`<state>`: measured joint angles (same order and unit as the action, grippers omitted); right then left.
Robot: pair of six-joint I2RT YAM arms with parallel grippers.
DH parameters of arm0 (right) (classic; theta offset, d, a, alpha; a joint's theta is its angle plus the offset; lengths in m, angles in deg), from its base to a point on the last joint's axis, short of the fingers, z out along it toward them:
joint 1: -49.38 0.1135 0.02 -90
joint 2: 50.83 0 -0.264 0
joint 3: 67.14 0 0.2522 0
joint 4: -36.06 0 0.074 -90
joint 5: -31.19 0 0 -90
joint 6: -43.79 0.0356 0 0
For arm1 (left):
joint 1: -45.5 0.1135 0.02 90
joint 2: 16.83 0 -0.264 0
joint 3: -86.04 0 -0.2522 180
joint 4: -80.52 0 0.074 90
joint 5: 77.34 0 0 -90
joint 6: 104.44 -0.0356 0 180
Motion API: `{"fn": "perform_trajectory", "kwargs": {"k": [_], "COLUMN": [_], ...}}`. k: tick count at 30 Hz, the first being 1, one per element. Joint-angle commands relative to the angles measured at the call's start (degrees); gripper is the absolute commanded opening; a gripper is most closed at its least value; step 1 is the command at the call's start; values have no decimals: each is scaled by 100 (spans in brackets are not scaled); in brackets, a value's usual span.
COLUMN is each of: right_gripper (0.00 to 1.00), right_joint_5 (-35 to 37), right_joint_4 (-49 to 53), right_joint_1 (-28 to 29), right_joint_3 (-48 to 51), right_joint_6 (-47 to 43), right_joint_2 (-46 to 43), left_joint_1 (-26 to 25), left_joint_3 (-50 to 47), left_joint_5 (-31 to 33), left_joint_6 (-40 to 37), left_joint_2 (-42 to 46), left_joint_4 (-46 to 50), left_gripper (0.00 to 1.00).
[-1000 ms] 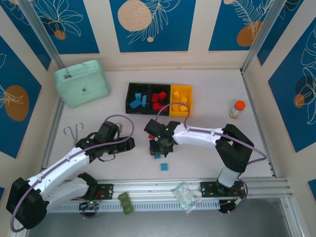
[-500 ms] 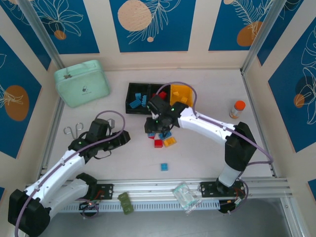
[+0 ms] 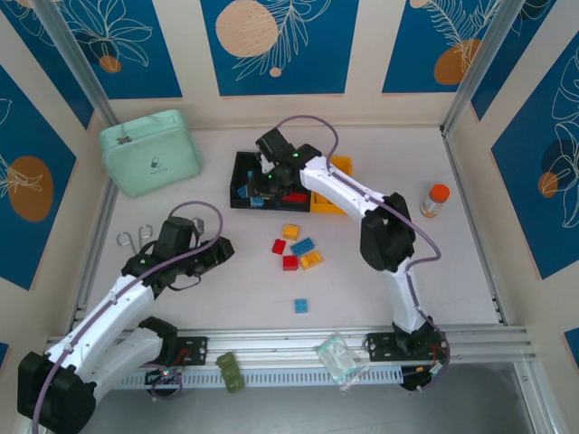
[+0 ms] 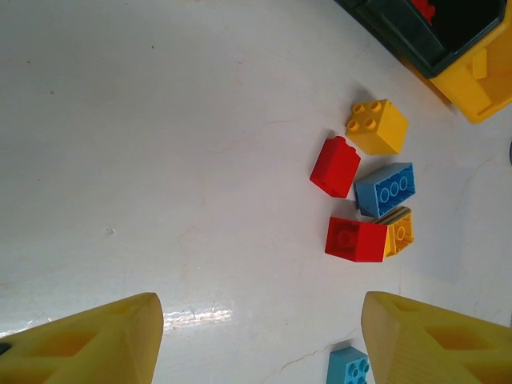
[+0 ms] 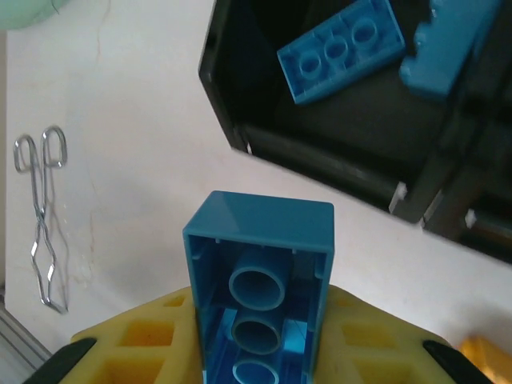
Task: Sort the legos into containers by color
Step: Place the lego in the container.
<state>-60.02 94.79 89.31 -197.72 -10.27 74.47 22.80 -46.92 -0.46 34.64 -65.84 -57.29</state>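
My table (image 4: 144,120) looks smooth and a bit shiny. The blue lego (image 5: 260,272) is smooth, glossy plastic. My left fingers (image 4: 88,344) look like dull plastic. At nine o'clock in the right wrist view, the tongs (image 5: 40,226) are shiny metal.

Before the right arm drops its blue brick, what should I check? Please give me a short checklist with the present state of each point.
1. Right tool grips the blue brick: ok, it is shut on it.
2. Colour matches the bin: ok, the left black bin holds other blue bricks.
3. Brick fully over that bin: cannot tell; in the wrist view its end appears just short of the rim.
4. Left tool out of the way: ok, it is open and empty over the table.
5. Sorting done after this drop: not ok, six loose bricks lie on the table.
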Motion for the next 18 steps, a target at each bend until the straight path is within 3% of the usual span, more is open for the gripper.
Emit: {"fn": "perform_trajectory", "kwargs": {"k": [1,10,18], "right_gripper": [24,24,27], "right_joint_5": [-427,-709,-1093], "right_joint_4": [355,788,242], "right_joint_1": [-94,-282,-397], "right_joint_3": [-824,-3019,-3327], "right_joint_6": [-86,77,364], "right_joint_2": [569,2182,2597], "left_joint_1": [80,89,90], "left_joint_3": [20,-194,-300], "left_joint_5": [-179,-243,-295], "left_joint_6": [70,220,292], "left_joint_2": [24,135,119], "left_joint_4": [65,75,-3], "left_gripper": [66,66,65]}}
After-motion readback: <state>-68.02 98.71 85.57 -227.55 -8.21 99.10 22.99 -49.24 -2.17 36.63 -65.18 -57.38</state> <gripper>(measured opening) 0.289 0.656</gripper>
